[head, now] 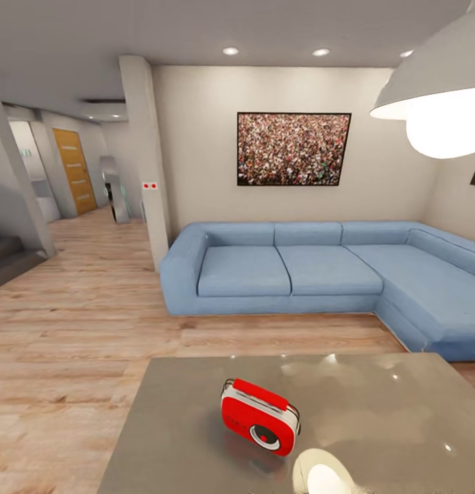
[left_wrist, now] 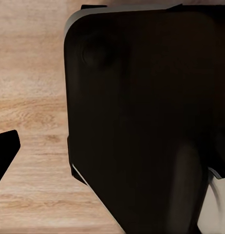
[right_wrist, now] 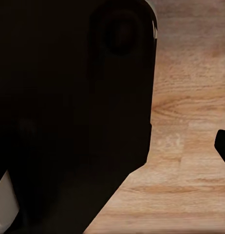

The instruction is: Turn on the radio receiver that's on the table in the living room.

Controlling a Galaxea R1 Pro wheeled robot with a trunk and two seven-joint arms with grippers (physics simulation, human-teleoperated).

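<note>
The radio receiver (head: 260, 416) stands upright on the table (head: 175, 439) (glossy grey); gripper states cannot be told.

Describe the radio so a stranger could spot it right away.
Facing the blue sofa, look down at the glossy grey table in front of it. The radio stands near the table's middle: small, red, white-trimmed, with a round dial, the one object on that top.

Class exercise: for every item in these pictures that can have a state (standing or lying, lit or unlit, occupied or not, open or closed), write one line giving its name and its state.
radio receiver: upright on the table, dial facing the camera, untouched
table: glossy top reflecting the lamp
pendant lamp: lit
ceiling spotlights: lit
sofa: unoccupied
orange door: closed
</note>
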